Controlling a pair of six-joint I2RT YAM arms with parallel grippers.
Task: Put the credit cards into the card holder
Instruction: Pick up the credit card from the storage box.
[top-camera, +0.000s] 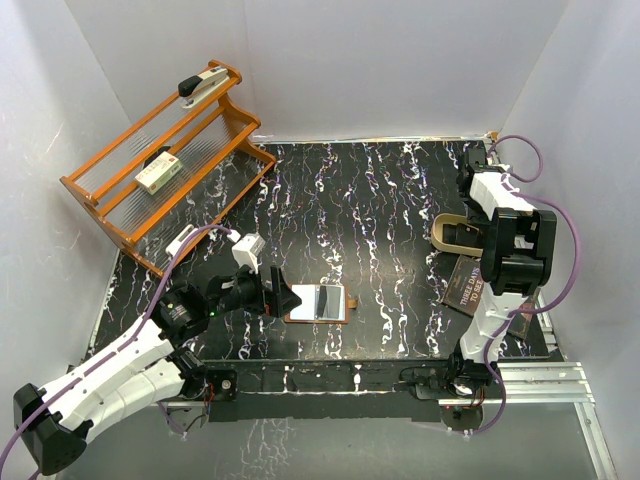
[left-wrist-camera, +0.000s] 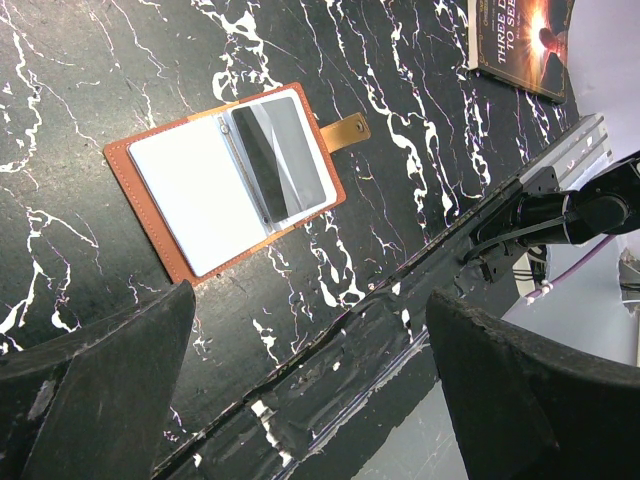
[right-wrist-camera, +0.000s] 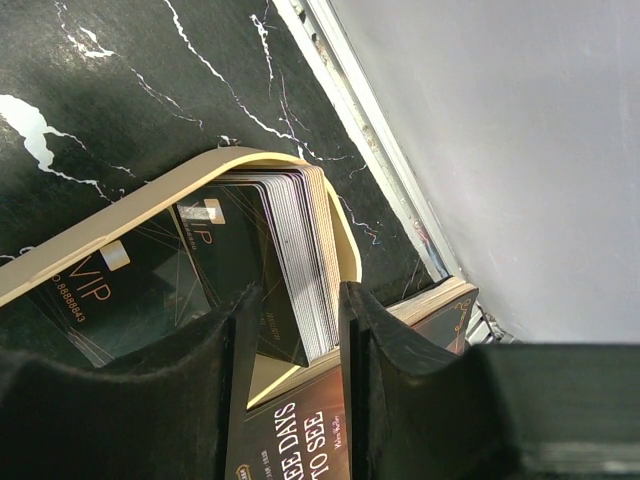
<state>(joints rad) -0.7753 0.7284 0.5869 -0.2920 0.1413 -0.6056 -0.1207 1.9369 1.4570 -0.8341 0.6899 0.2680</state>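
Note:
The brown card holder (top-camera: 318, 302) (left-wrist-camera: 150, 195) lies spread open near the table's front edge, snap tab (left-wrist-camera: 350, 128) pointing right. Only empty, clear shiny plastic sleeves show on its right side; the left pocket shows only pale lining. My left gripper (top-camera: 288, 298) (left-wrist-camera: 310, 380) hovers just left of the holder, open wide and empty. A stack of dark credit cards (right-wrist-camera: 300, 250) stands on edge in a tan curved tray (top-camera: 450, 230) (right-wrist-camera: 150, 205). My right gripper (right-wrist-camera: 292, 330) is partly open, its fingers on either side of the stack's lower end.
A dark lettered book (top-camera: 470, 285) (right-wrist-camera: 300, 440) lies beside the tan tray, under the right arm (top-camera: 510, 250). An orange wooden rack (top-camera: 120, 215) at the back left carries a stapler (top-camera: 205, 82) and a white-and-green box (top-camera: 158, 173). White walls enclose the table.

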